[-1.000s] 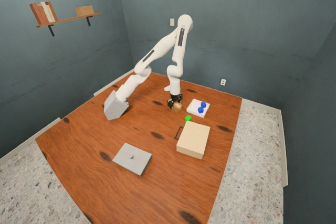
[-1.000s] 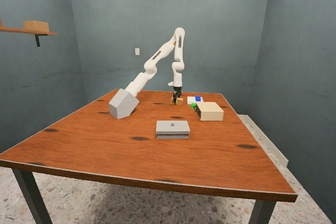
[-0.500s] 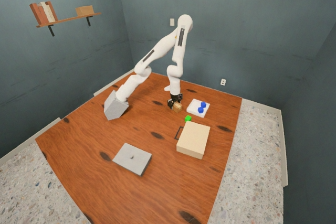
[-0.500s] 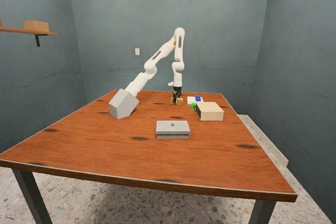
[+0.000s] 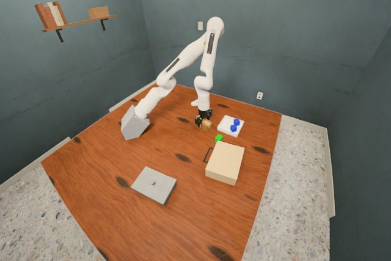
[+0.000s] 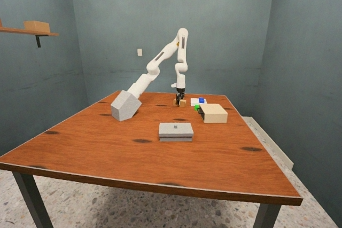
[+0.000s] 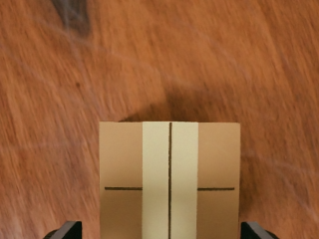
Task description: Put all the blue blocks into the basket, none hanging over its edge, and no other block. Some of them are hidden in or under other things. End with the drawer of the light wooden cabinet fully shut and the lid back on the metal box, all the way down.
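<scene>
My gripper (image 5: 203,120) (image 6: 179,102) (image 7: 161,232) is open, its fingers on either side of a small cardboard box (image 5: 207,125) (image 6: 183,103) (image 7: 120,156), with gaps beside it in the wrist view. Two blue blocks (image 5: 236,121) (image 5: 233,128) (image 6: 201,100) are in the shallow white basket (image 5: 225,121) (image 6: 194,102). The light wooden cabinet (image 5: 226,160) (image 6: 215,112) has its handle (image 5: 206,155) on the left; its drawer looks shut. The grey metal box (image 6: 175,139) has its knobbed lid (image 5: 143,180) (image 6: 168,129) on. What is inside or under these is hidden.
A green block (image 5: 219,138) (image 6: 196,107) is on the table between the basket and the cabinet, close to the cabinet's corner. The arm's grey base (image 5: 134,125) (image 6: 124,107) stands at the left. The metal box stands nearer the front of the table.
</scene>
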{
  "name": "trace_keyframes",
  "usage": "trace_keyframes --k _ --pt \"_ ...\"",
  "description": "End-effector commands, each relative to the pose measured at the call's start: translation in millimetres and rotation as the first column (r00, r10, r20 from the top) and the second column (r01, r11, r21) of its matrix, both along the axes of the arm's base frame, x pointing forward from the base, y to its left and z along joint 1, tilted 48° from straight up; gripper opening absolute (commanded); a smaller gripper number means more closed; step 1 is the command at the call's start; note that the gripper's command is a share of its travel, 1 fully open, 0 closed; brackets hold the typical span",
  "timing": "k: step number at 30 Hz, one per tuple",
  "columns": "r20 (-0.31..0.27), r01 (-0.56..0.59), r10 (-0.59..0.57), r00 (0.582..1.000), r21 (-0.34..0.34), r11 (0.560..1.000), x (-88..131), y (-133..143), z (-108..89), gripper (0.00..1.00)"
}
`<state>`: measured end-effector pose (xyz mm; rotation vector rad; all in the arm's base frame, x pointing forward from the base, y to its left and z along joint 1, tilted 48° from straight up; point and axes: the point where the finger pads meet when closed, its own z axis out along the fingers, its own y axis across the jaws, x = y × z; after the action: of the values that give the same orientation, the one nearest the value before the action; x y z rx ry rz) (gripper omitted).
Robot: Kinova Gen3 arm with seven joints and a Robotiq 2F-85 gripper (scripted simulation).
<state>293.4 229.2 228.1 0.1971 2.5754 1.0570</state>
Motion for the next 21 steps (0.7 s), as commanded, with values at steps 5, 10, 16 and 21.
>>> trace_keyframes --k 5,10,16,21 --pt "-0.001 0.002 -0.002 1.000 -0.005 1.000 -0.5 -1.0 -1.9 0.67" --pt "-0.001 0.002 -0.002 1.000 -0.005 1.000 -0.5 -1.0 -1.9 0.67" --pt "-0.001 0.002 -0.002 1.000 -0.005 1.000 -0.5 -1.0 -1.9 0.67" --pt "-0.001 0.002 -0.002 1.000 -0.005 1.000 -0.5 -1.0 -1.9 0.67"
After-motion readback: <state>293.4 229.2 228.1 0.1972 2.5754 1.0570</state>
